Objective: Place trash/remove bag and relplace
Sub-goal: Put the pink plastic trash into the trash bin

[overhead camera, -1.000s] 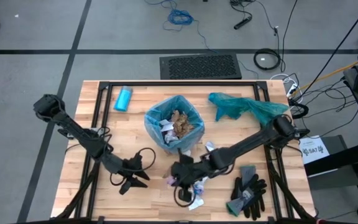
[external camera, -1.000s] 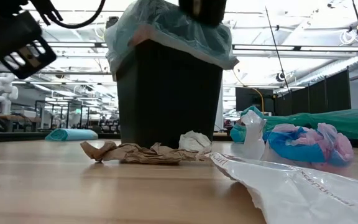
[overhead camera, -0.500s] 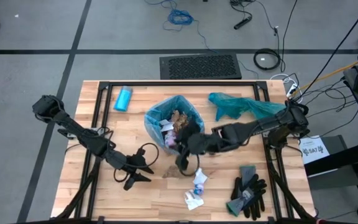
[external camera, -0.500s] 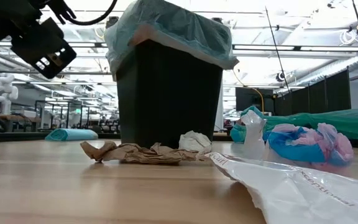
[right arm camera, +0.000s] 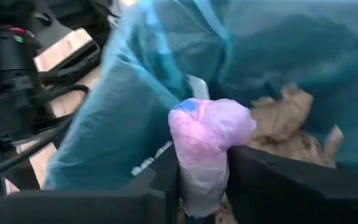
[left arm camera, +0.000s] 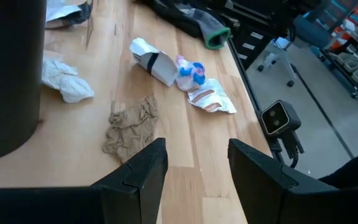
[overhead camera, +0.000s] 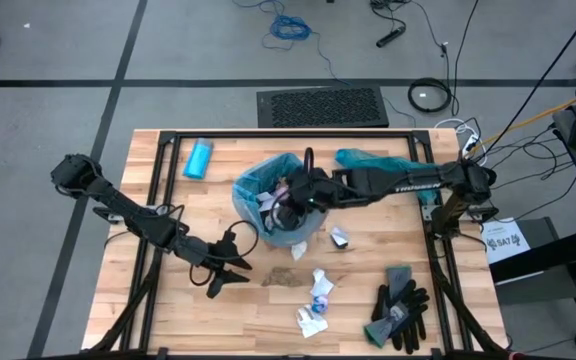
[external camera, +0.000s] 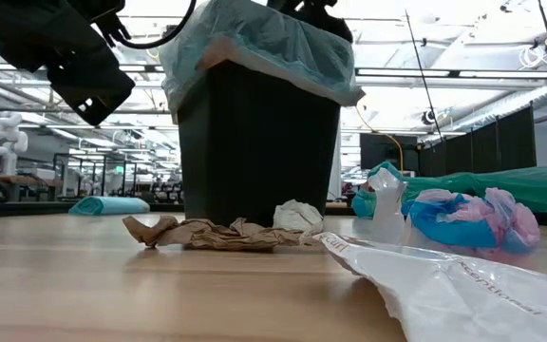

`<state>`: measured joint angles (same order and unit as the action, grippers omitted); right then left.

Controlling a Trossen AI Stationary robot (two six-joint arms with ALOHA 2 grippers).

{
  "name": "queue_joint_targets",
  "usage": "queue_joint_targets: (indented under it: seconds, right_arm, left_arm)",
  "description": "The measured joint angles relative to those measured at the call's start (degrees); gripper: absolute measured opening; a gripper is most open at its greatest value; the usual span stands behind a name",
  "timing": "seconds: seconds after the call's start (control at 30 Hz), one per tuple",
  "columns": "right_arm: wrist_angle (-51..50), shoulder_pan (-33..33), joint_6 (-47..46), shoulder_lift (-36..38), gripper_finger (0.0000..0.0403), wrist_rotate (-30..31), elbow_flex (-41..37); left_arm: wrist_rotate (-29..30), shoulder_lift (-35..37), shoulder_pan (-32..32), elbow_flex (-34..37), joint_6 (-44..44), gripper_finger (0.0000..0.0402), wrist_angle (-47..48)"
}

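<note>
A black bin (external camera: 254,142) lined with the pale blue bag (overhead camera: 258,190) stands mid-table, with brown paper wads (right arm camera: 284,124) inside it. My right gripper (overhead camera: 290,203) hangs over the bin's opening, shut on a pink-and-blue wrapper wad (right arm camera: 210,124). Loose trash lies on the table in front of the bin: a brown paper wad (overhead camera: 286,277), a white wad (overhead camera: 339,238) and wrappers (overhead camera: 316,292). My left gripper (overhead camera: 230,272) hovers open, low over the table left of the brown wad (left arm camera: 129,124), touching nothing. My right gripper pinches the pink-and-blue wrapper wad between its two fingers (right arm camera: 166,174), gripping its lower part (right arm camera: 204,168). Its rounded top sticks out past the fingertips. The fingers slant downward from the table's right side. The wad is lifted clear, above the bag's opening.
A darker teal plastic bag (overhead camera: 393,170) lies at the far right. A light-blue roll of bags lies at the far left. Black-and-grey gloves (overhead camera: 400,310) lie at the near right. More wrappers (overhead camera: 311,320) lie near the front edge.
My right gripper has risen from the scraps near the table's front and swung toward the far edge until it is over the bin, carrying the pink wrapper wad with it. My left gripper has drifted a little toward the right, still open.
</note>
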<state>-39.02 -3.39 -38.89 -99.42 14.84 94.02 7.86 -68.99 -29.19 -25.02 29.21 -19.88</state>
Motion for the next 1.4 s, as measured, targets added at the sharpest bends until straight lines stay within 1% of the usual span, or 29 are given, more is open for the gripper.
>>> queue_joint_targets:
  seconds: [0.17,0.27,0.33,0.43,0.57,0.73,0.87,1.0,1.07,1.17,1.27,1.33,1.4]
  right_arm:
    - [-2.52,0.82,-0.97,0.0,0.017,-0.33,0.0]
    - [-3.07,0.69,0.0,0.33,0.02,-0.85,-0.04]
    - [-3.28,0.65,0.39,1.02,0.0213,-1.76,-0.04]
    - [-4.76,0.73,-0.07,2.71,0.0221,-2.97,-0.04]
    - [-8.44,0.67,-1.1,6.42,0.0216,-2.96,-0.04]
    - [-13.13,-2.24,-3.51,12.81,0.0208,-2.79,-0.04]
    - [-18.97,-7.69,-9.71,16.36,0.0208,-1.62,-0.01]
    - [-26.76,-17.21,-17.32,15.87,0.0208,2.07,-0.13]
    - [-27.59,-22.08,-21.64,14.87,0.0208,3.8,-1.52]
    - [-24.24,-28.72,-27.65,12.53,0.0208,5.9,-5.21]
    - [-18.12,-33.05,-32.61,9.74,0.0208,6.88,-10.46]
    - [-13.25,-34.76,-34.79,7.71,0.0208,6.3,-13.95]
    - [-9.05,-35.54,-35.93,5.56,0.0208,4.04,-16.65]
  left_arm:
    - [0.0,0.0,-0.02,0.0,0.0,0.0173,-0.15]
    - [0.0,0.0,-0.02,0.0,0.02,0.0173,-0.17]
    - [0.0,0.0,-0.02,0.02,0.02,0.0173,-0.2]
    - [0.0,0.0,-0.02,0.02,0.04,0.0173,-0.25]
    - [0.0,0.0,-0.02,0.02,0.07,0.0173,-0.2]
    - [-0.01,0.0,-0.02,0.04,0.08,0.0173,-0.2]
    - [-0.02,0.0,-0.02,0.04,0.1,0.0173,-0.21]
    - [-0.02,0.0,-0.02,0.04,0.11,0.0173,-0.19]
    - [-0.02,0.0,-0.02,0.04,0.11,0.0173,-0.2]
    - [-0.02,0.0,-0.02,0.04,0.11,0.0173,-0.17]
    - [-0.02,0.0,-0.02,0.04,0.09,0.0173,-0.17]
    - [-0.03,0.0,-0.02,0.04,0.09,0.0173,-0.19]
    - [-0.04,0.0,-0.02,0.04,0.09,0.0173,-0.19]
